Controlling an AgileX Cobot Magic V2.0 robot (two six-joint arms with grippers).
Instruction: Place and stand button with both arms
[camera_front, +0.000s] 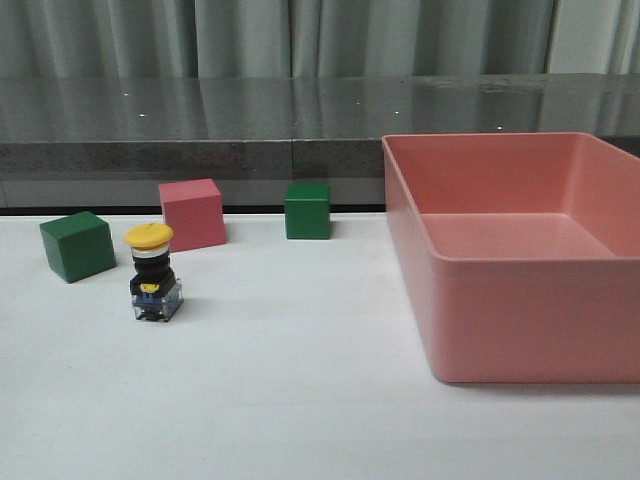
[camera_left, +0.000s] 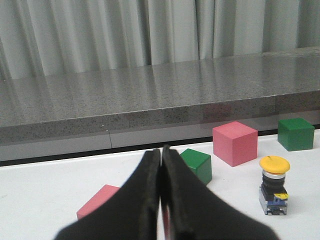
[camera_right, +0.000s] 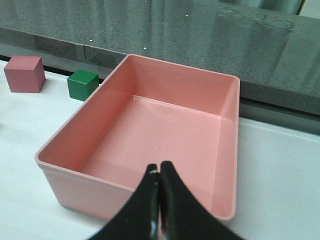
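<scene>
Front view: white table, no arms showing in this one, just the props.
Button: the button stands upright on its clear base, yellow cap on top, over on the left side of the table, nothing touching it.
Neighbours: a green cube sits just to its left, a pink cube right behind it, and a second green cube further right along the back edge.
Bin: big pink bin takes up the right side, well apart from the button.
Left gripper: left gripper has its black fingers pressed together with nothing between them, up off the table; the button is off to one side of it.
Right gripper: right gripper is also pressed together and holding nothing, hanging over the near wall of the pink bin.
Extra: left wrist view also catches another pink cube next to the fingers.
</scene>
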